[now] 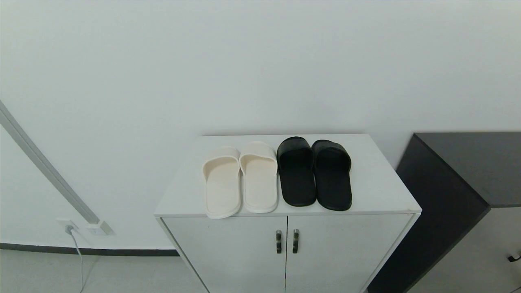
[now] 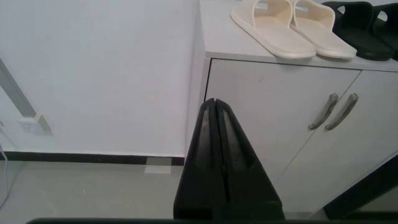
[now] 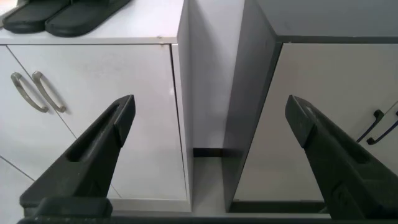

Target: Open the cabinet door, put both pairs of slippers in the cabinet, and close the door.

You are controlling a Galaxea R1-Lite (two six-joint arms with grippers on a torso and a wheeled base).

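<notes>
Closest to the lens is the left claw (image 2: 214, 102), its two dark fingers pressed together with nothing between them. It is held short of the white cabinet (image 1: 228, 252), facing that cabinet's left front corner and lower than its top. The right claw (image 3: 210, 102) has its fingers spread wide apart and holds nothing. It faces the narrow gap between the white cabinet's right side and the dark cabinet (image 1: 447, 195) standing just beside it.

Both doors of the white cabinet are shut. Their two metal handles (image 1: 287, 241) stand upright side by side at the seam where the doors meet.

Both pairs of slippers lie on the cabinet top, toes towards the wall and heels towards the front edge. The cream slippers (image 1: 240, 179) sit over the left door, and the outer one's heel pokes slightly past the edge. The black slippers (image 1: 315, 175) sit over the right door, just beside the cream pair, with the inner shoes of the two pairs touching or nearly so.

To the left of the cabinet, low on the wall, a socket (image 1: 67, 226) has a grey cable (image 1: 79, 256) hanging from it to the floor.
</notes>
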